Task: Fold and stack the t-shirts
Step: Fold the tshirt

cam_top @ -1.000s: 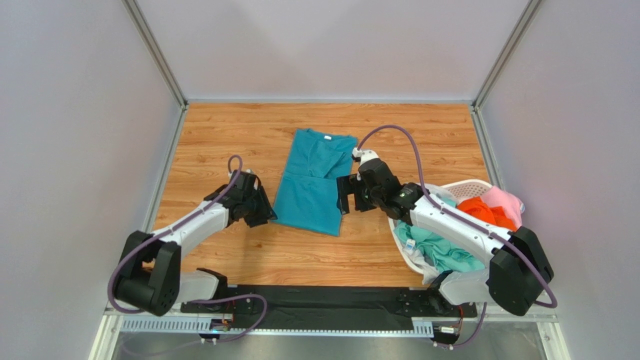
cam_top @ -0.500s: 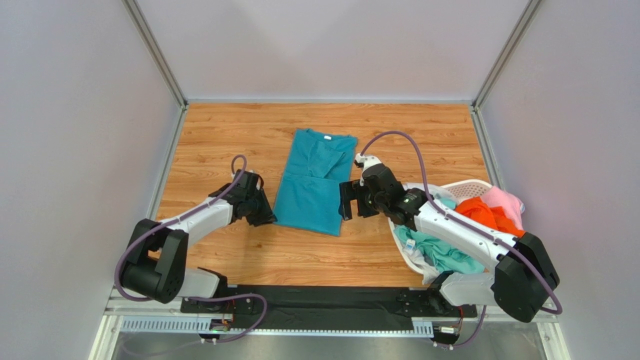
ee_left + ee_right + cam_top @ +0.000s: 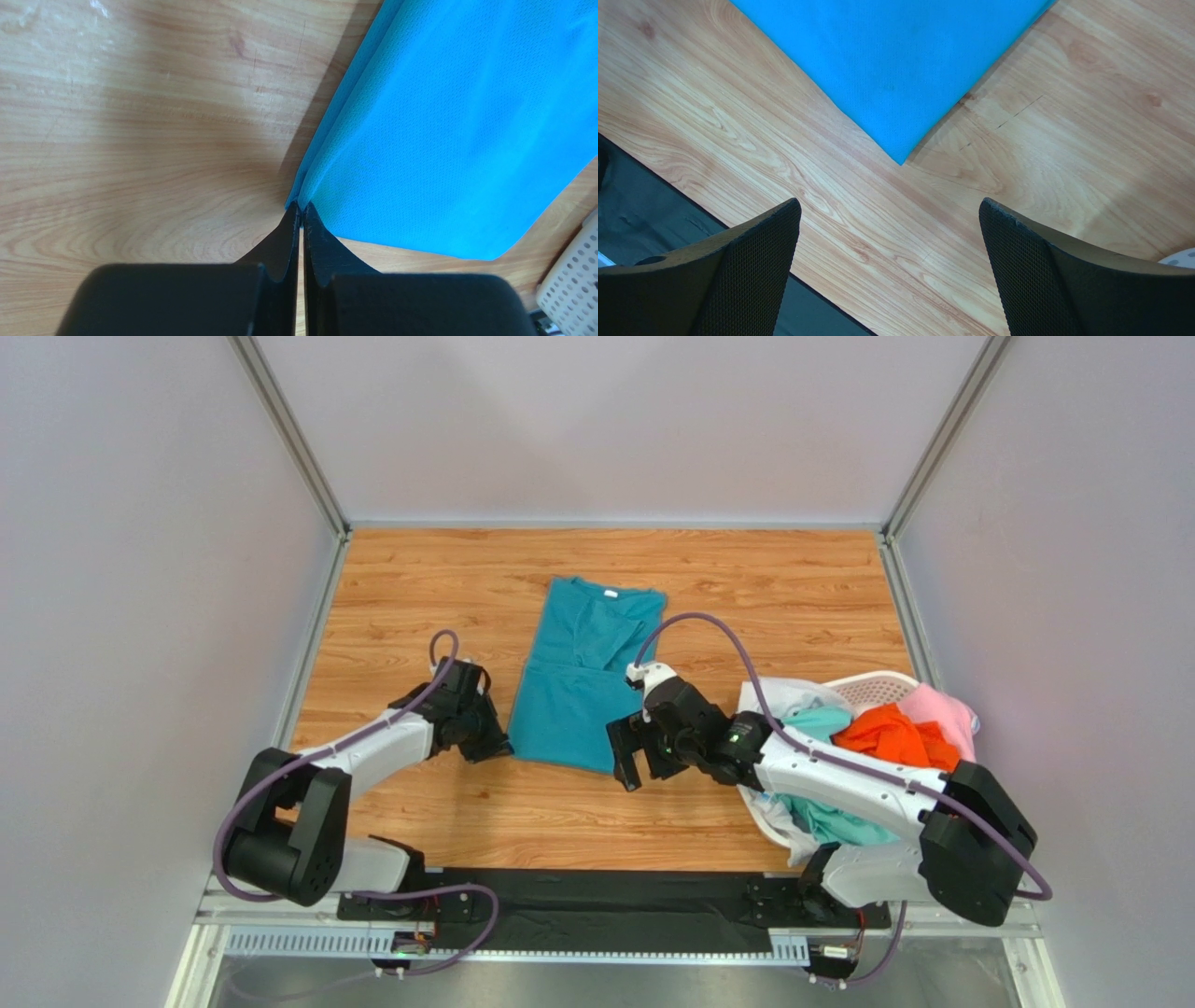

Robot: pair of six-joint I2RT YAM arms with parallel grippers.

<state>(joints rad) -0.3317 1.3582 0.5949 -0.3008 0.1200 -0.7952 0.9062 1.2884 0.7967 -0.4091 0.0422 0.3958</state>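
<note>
A deep teal-blue t-shirt lies folded lengthwise in the middle of the wooden table. My left gripper is at its near left corner, shut on the cloth's edge; the left wrist view shows the black fingertips pinching the teal-blue t-shirt at its corner, where my left gripper meets it. My right gripper hovers open just beyond the near right corner. Seen from the right wrist, the teal-blue t-shirt ends in a point ahead of my right gripper, with bare wood between the fingers.
A white perforated laundry basket stands at the right, under the right arm, holding orange, pink, mint green and white t-shirts. Its corner shows in the left wrist view. A black strip runs along the table's near edge.
My left gripper has shut on the shirt's near left corner. The right arm has swung nearer and leftward, from beside the shirt's right edge to its near right corner, still open.
</note>
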